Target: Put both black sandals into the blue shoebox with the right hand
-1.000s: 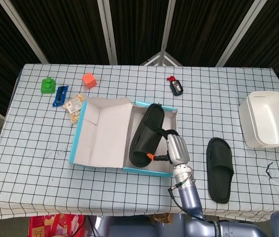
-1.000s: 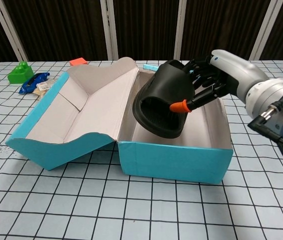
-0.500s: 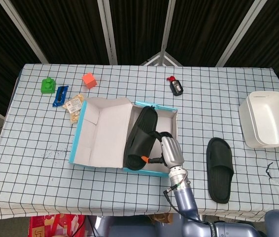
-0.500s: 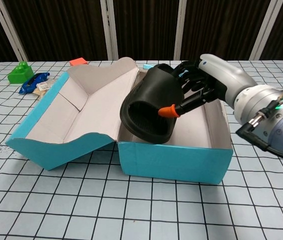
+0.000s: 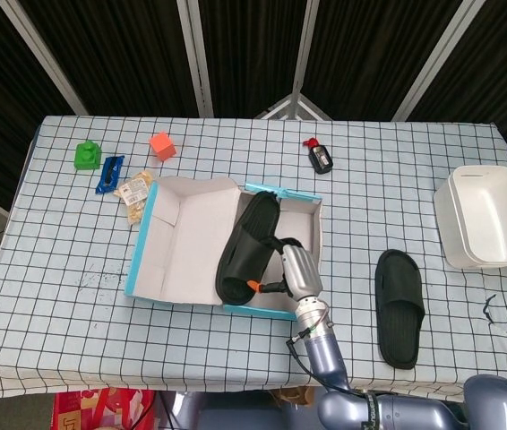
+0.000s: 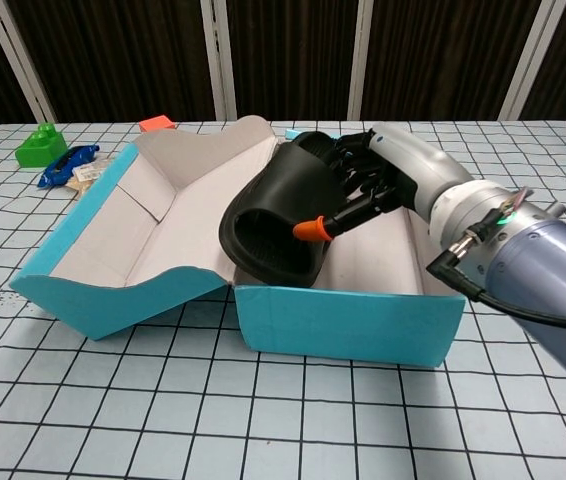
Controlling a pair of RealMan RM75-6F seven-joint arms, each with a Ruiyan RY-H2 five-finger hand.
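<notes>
My right hand (image 5: 291, 265) (image 6: 378, 180) grips a black sandal (image 5: 243, 245) (image 6: 281, 218) and holds it tilted over the left side of the blue shoebox (image 5: 276, 309) (image 6: 348, 320), near the fold of the open lid (image 5: 182, 242) (image 6: 153, 215). The sandal's open toe end faces the chest camera. A second black sandal (image 5: 399, 306) lies flat on the checked cloth to the right of the box, seen only in the head view. My left hand shows in neither view.
A white bin (image 5: 486, 216) stands at the right edge. At the far left lie a green block (image 5: 86, 155) (image 6: 40, 145), a blue packet (image 5: 109, 173) (image 6: 67, 163), a snack packet (image 5: 133, 191) and an orange block (image 5: 162, 145) (image 6: 157, 123). A small black item (image 5: 319, 157) lies behind the box.
My right hand has carried the sandal leftwards across the box, from its right half towards the lid fold, and slightly lower.
</notes>
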